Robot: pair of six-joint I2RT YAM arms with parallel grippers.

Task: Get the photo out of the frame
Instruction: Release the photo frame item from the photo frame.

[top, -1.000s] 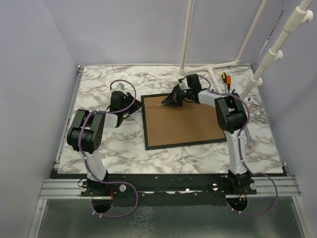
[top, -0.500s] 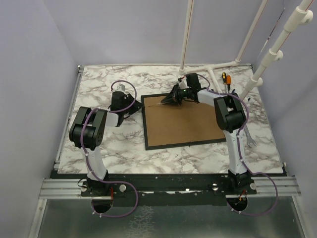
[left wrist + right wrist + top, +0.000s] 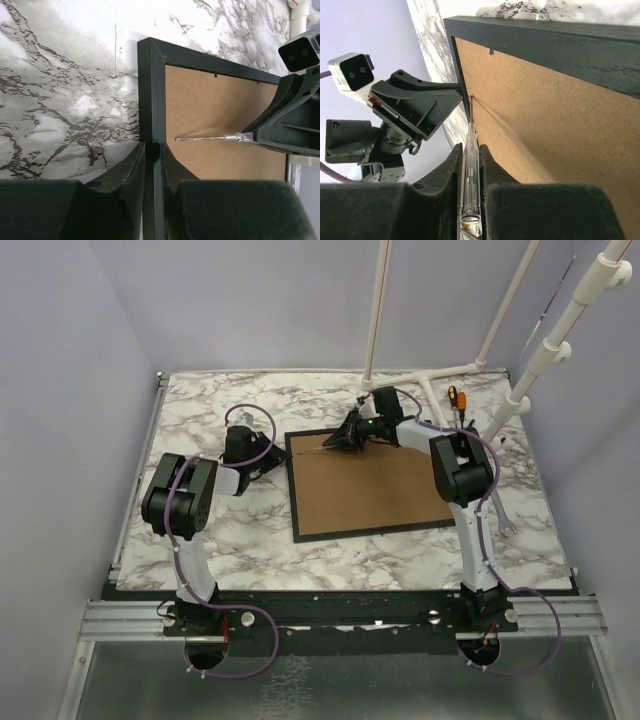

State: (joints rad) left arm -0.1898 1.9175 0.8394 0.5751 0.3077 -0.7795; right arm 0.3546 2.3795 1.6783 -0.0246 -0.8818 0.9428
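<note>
you're at the opening step. the frame (image 3: 292, 490) lies face down on the table (image 3: 60, 100), brown back (image 3: 370, 485) up, so the photo is hidden beneath it. your left claw (image 3: 152, 150) looks clenched on the frame's left border, though whether the pads press hard is unclear. your right claw (image 3: 470, 149) is grasping a screwdriver (image 3: 470, 170), its tip low over the back near that border. next, work the tip under a retaining tab or the back's edge, gently, keeping the frame pinned.
</note>
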